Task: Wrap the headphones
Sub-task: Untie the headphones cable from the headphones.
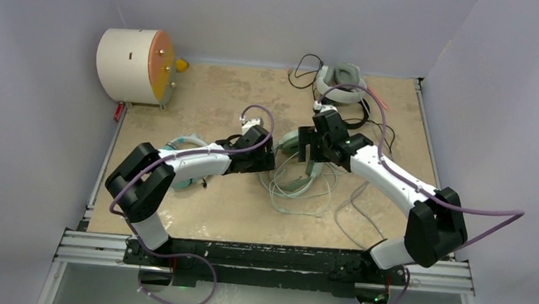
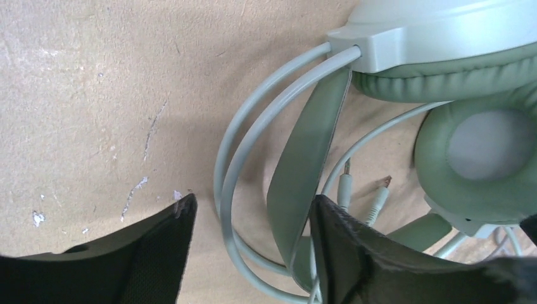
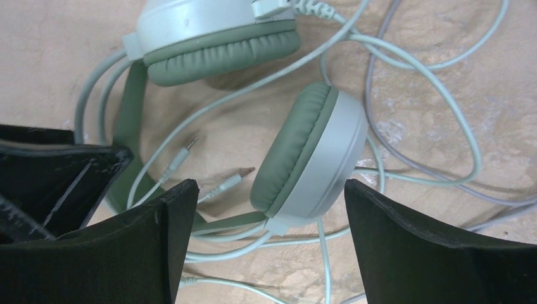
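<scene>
The mint-green headphones lie mid-table with their pale cable looped loosely around them. My left gripper is open low over the table. The headband's two wires and its green strap pass between its fingers, the strap close to the right finger. My right gripper is open above one ear cup. Two jack plugs rest on the table between the cups. In the top view both grippers meet over the headset.
A white-and-grey headset with dark cable sits at the back right. A teal-cupped headset lies partly under my left arm. A grey cable trails at the front right. The cream drum stands at the back left.
</scene>
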Controlling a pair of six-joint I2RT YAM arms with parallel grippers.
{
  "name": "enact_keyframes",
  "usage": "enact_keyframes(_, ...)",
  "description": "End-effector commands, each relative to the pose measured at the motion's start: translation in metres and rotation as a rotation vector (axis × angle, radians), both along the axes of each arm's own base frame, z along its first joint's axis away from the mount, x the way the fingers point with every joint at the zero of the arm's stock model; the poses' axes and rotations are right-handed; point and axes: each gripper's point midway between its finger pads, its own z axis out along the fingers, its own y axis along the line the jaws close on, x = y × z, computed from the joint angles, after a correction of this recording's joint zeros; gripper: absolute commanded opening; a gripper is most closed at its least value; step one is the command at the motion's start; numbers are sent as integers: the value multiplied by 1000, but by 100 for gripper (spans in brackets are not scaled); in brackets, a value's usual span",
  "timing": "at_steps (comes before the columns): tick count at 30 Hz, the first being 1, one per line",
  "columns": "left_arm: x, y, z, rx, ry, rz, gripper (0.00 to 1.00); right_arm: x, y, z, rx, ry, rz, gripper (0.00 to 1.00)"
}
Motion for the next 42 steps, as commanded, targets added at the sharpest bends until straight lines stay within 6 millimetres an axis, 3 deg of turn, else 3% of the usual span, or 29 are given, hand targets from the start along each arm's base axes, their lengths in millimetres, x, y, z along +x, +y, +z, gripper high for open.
enact_keyframes(1, 10, 0, 0, 16, -22, 26, 57, -4, 17, 18, 76, -68, 92, 85)
enact_keyframes(7, 9, -1, -9, 42, -1, -4, 47, -30, 44, 19, 186, -66, 224, 81)
enact_keyframes(11, 11, 7, -10, 80, 3, -8, 29, -62, 67, 8, 77, -62, 335, 75)
enact_keyframes(16, 11, 14, 2, 106, -34, -31, 15, -89, 89, -10, 165, -74, 475, 77)
enact_keyframes(19, 11, 17, 8, 110, -47, -46, 0, -100, 101, -16, 247, -87, 543, 84)
enact_keyframes(26, 10, 19, 16, 114, -62, -63, 0, -103, 114, -40, 296, -82, 561, 84)
enact_keyframes(34, 6, 9, 21, 43, -38, -94, 0, -99, 132, -43, 289, -103, 585, 77)
enact_keyframes(39, 1, 3, 27, -40, -32, -80, 0, -84, 136, -48, 295, -118, 486, 61)
enact_keyframes(42, 1, 9, 24, -16, -38, -68, 0, -79, 134, -37, 318, -144, 432, 43)
